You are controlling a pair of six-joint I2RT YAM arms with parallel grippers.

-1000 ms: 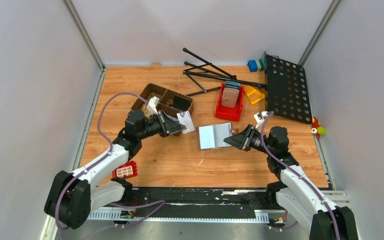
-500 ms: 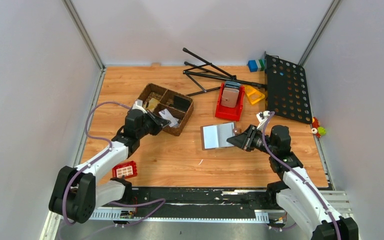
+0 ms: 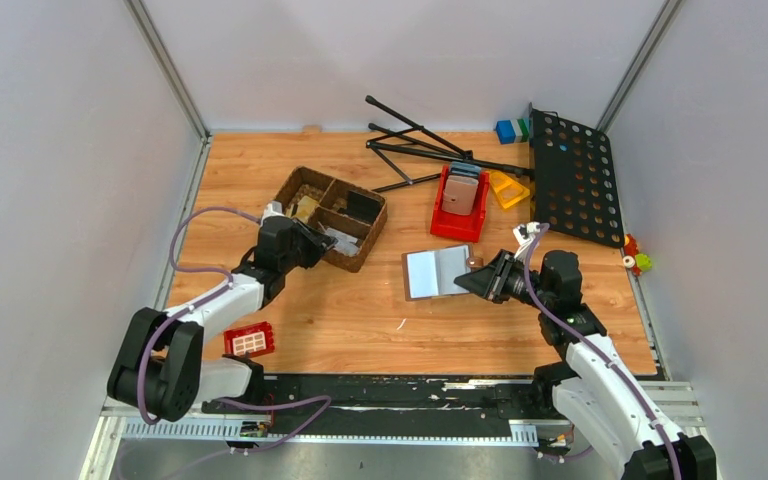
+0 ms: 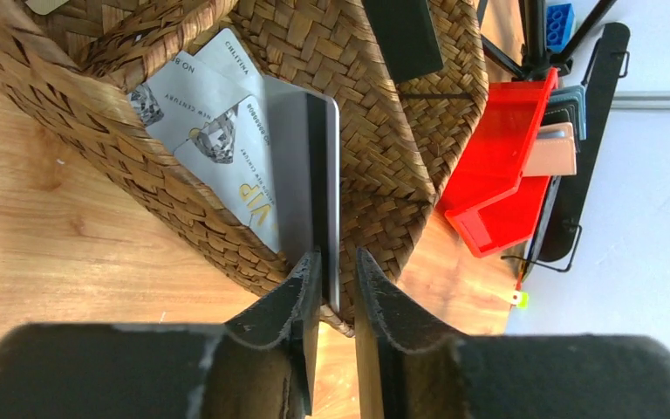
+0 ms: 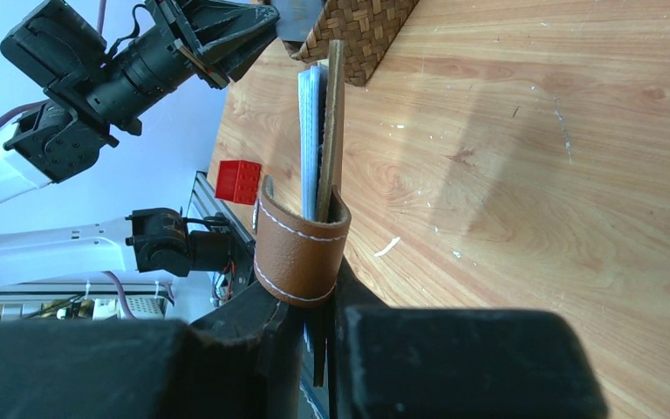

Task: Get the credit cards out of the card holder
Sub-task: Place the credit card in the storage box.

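The card holder (image 3: 435, 272), brown leather outside and silvery-grey inside, is held off the table at its right edge by my right gripper (image 3: 472, 280). In the right wrist view the gripper (image 5: 310, 301) is shut on the holder's brown stitched tab (image 5: 301, 249), and pale card edges (image 5: 311, 131) stick up from the holder. My left gripper (image 3: 305, 243) is at the near rim of the wicker basket (image 3: 332, 215). Its jaws (image 4: 336, 257) stand slightly open around a grey credit card (image 4: 301, 175) that leans inside the basket (image 4: 375, 148) beside three white cards (image 4: 218, 131).
A red bin (image 3: 460, 205) holding a pinkish-grey slab (image 3: 461, 193) sits behind the holder. A black folding stand (image 3: 420, 145) and a black perforated plate (image 3: 575, 180) lie at the back right. A red block with a white grid (image 3: 250, 341) lies near the left arm.
My left gripper carried a card from the middle back to the basket, lowered it inside, and its jaws have parted. The right gripper and holder barely moved.
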